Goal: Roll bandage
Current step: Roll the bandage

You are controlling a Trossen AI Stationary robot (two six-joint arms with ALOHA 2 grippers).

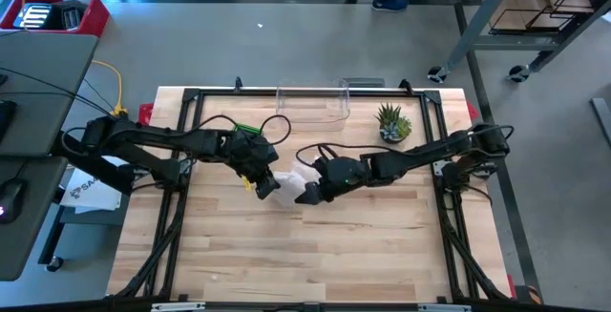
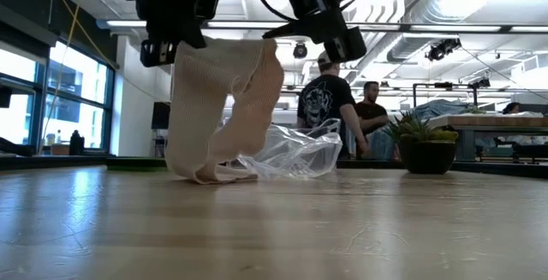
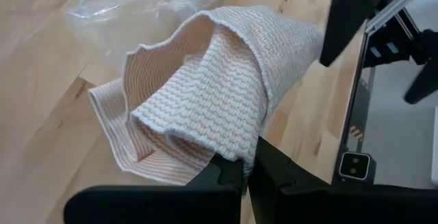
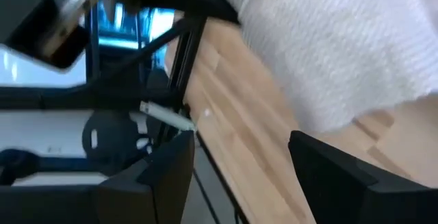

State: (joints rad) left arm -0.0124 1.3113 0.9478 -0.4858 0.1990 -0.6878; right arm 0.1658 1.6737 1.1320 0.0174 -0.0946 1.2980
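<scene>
The cream knitted bandage (image 2: 224,109) hangs in loose folds over the middle of the table, and its lower end rests on the wood. My left gripper (image 1: 262,184) is shut on its upper part. My right gripper (image 1: 307,194) stands open just to the right of the bandage (image 4: 342,53). The cloth lies ahead of its fingers, not between them, and I cannot tell whether a fingertip brushes it. In the low view the left gripper (image 2: 169,47) is at the cloth's top left, and the right gripper (image 2: 341,42) is beside its top right. My left gripper pinches a bunched fold of the bandage (image 3: 236,148) between its two fingers, with more than one layer in the hold. The fingers slant down from the table's left. The bandage hangs slack below them, and its lower end (image 2: 205,174) lies on the table.
A crumpled clear plastic bag (image 2: 295,153) lies on the table just behind the bandage. A potted plant (image 1: 392,124) and a clear box (image 1: 313,102) stand at the far edge. People stand in the room beyond the table. Bare wood stretches toward the near edge.
</scene>
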